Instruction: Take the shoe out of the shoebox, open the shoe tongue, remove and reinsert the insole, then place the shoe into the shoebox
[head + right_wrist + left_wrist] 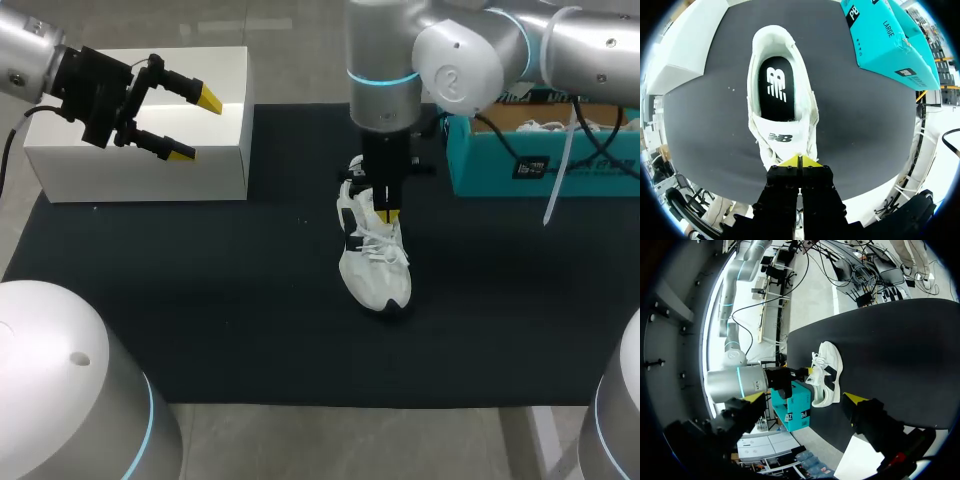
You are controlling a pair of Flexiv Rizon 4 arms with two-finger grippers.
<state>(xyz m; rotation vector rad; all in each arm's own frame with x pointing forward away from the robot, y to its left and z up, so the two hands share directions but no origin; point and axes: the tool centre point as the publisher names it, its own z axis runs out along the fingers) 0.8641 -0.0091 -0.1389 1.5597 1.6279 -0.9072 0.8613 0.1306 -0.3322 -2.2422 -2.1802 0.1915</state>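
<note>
A white shoe (375,255) with black side patches stands on the black mat (200,300) near the middle, toe toward the front edge. In the right wrist view its black insole (776,87) shows inside the opening and the tongue (785,137) lies just ahead of my fingers. My right gripper (390,214) (800,161) comes straight down onto the tongue and laces, tips pressed together; nothing shows between them. The teal shoebox (540,160) (885,40) stands open at the back right. My left gripper (196,126) (805,399) hangs open over the white box, far from the shoe (825,372).
A white box (140,150) stands at the mat's back left corner, under my left gripper. A white strap (560,170) hangs from my right arm in front of the shoebox. Bare mat lies on both sides of the shoe and in front of it.
</note>
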